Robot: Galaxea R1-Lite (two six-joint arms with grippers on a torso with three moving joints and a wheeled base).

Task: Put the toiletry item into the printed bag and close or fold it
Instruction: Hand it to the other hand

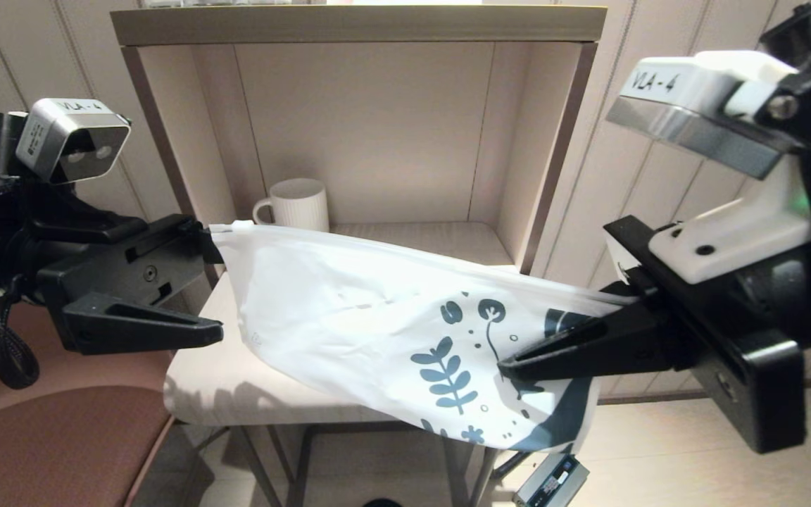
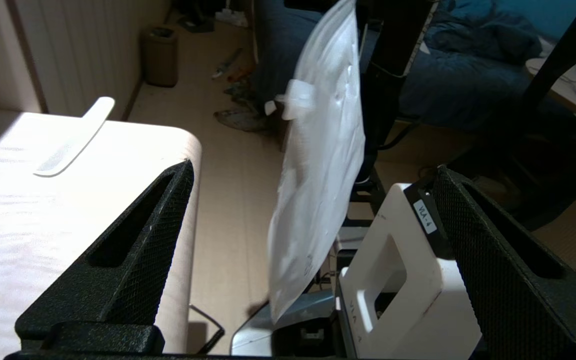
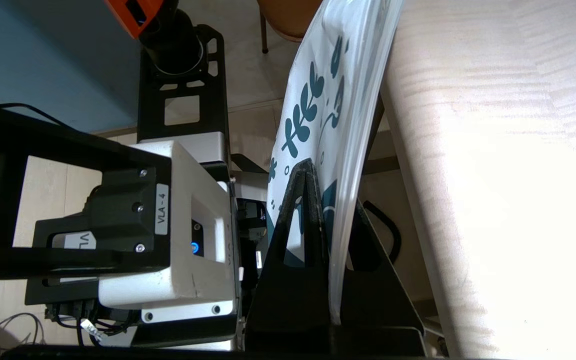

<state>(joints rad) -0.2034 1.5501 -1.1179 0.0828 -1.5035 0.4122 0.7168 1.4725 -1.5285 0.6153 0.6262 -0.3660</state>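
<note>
My right tool [image 1: 518, 366] is clamped on the printed bag [image 1: 349, 317] at its leafy end, so it hangs free above the bench [image 1: 215, 380]. My left tool [image 1: 219, 289], spread wide, waits at its mouth. The comb [image 2: 75, 137] lies on the bench.

Left arm: reaches in from the left side of the head view, forearm roughly level, wrist camera mounted on top.
Left claw [image 1: 212, 292]: points toward the middle of the scene; its two black fingers [image 2: 133, 260] stand wide apart, one above the other in the head view, gripping nothing.
Right arm: comes in from the right side of the head view, closer to the camera, angled down and inward.
Right claw [image 1: 511, 366]: fingers pressed together, clamped on the printed bag [image 1: 377, 324] at its leaf-patterned end; the bag hangs from this grip.
</note>
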